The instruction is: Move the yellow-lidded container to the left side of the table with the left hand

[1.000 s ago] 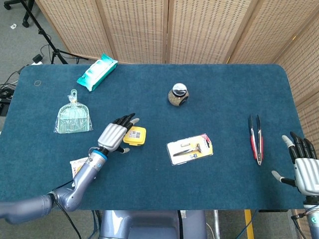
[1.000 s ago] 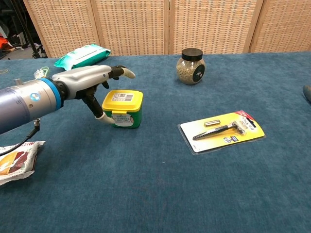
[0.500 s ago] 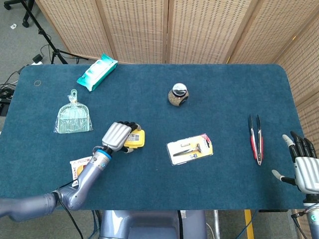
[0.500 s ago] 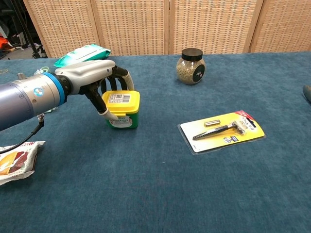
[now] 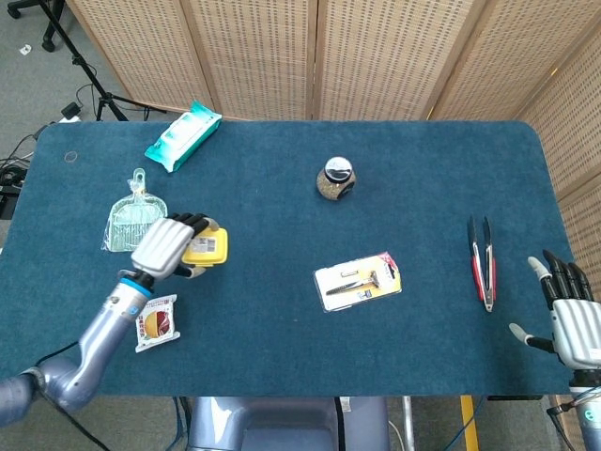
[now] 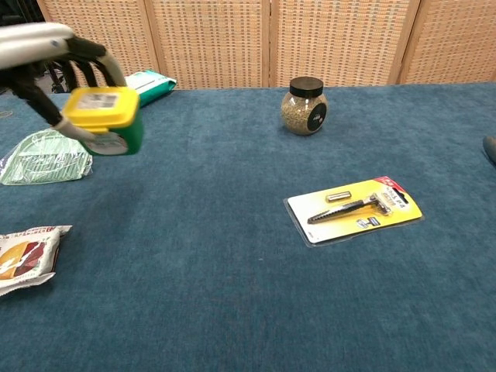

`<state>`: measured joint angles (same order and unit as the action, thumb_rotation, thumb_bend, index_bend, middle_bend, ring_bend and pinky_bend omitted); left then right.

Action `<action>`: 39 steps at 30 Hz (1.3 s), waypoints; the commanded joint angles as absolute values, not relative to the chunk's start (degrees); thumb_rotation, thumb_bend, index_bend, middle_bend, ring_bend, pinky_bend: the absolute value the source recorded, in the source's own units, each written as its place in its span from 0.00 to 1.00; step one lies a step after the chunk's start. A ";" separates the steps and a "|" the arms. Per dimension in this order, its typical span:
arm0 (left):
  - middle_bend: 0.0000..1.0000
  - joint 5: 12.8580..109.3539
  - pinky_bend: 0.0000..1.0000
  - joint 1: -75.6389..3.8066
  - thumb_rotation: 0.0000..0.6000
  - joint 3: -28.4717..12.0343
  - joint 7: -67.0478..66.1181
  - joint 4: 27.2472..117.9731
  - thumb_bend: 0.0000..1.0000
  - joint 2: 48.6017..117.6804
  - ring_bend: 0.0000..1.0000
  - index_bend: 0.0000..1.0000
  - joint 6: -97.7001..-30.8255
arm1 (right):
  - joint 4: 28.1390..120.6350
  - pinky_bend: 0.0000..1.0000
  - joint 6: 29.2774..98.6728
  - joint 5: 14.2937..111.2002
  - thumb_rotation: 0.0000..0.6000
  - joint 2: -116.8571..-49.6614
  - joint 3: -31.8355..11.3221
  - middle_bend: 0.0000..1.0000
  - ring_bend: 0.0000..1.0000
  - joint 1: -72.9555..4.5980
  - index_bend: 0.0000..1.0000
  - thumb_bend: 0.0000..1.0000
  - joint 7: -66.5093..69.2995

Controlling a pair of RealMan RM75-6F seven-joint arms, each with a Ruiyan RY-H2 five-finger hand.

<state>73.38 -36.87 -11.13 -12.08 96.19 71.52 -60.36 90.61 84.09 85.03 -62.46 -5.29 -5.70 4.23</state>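
My left hand (image 5: 167,248) grips the yellow-lidded container (image 5: 207,247), a small green tub with a yellow lid and a white label. In the chest view the left hand (image 6: 46,50) holds the container (image 6: 105,119) lifted above the blue table (image 6: 232,256), tilted, at the upper left. The fingers wrap over its lid and far side. My right hand (image 5: 573,315) hangs open off the table's front right corner, holding nothing.
A green dustpan pack (image 5: 137,221) lies just left of the held container, a snack packet (image 5: 155,320) below it. A wipes pack (image 5: 182,135) sits at the far left, a spice jar (image 5: 335,178) mid-back, a razor card (image 5: 358,280) in the middle, and red tongs (image 5: 483,261) at right.
My left hand closed on the container, lifted it off the table and carried it leftward toward the dustpan pack. The right hand stayed where it was.
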 commanded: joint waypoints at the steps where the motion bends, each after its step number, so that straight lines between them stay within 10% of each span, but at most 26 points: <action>1: 0.44 83.59 0.42 -29.18 1.00 -5.77 2.43 95.39 0.24 62.16 0.42 0.45 -66.47 | 90.77 0.00 84.06 85.48 1.00 -62.79 -4.96 0.00 0.00 -5.76 0.08 0.00 3.48; 9: 0.44 92.61 0.42 -23.50 1.00 1.51 19.85 80.76 0.24 64.33 0.43 0.45 -71.94 | 91.06 0.00 83.81 86.43 1.00 -63.84 -4.21 0.00 0.00 -5.94 0.08 0.00 1.16; 25: 0.42 89.51 0.42 -24.17 1.00 1.41 27.85 63.58 0.23 74.66 0.41 0.45 -66.81 | 90.69 0.00 83.56 85.89 1.00 -64.15 -4.40 0.00 0.00 -6.10 0.08 0.00 1.16; 30: 0.01 89.35 0.09 -24.77 1.00 2.15 26.08 64.27 0.04 73.87 0.01 0.05 -64.42 | 90.74 0.00 83.75 85.86 1.00 -63.95 -4.48 0.00 0.00 -6.03 0.08 0.00 1.52; 39: 0.00 88.89 0.00 -22.74 1.00 3.41 24.93 72.25 0.01 67.52 0.00 0.00 -65.80 | 91.20 0.00 84.13 86.16 1.00 -63.49 -4.41 0.00 0.00 -5.86 0.08 0.00 2.14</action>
<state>89.19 -23.75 3.04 25.81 70.26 69.25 -64.63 91.16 84.10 86.13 -63.52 -4.42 -5.88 2.11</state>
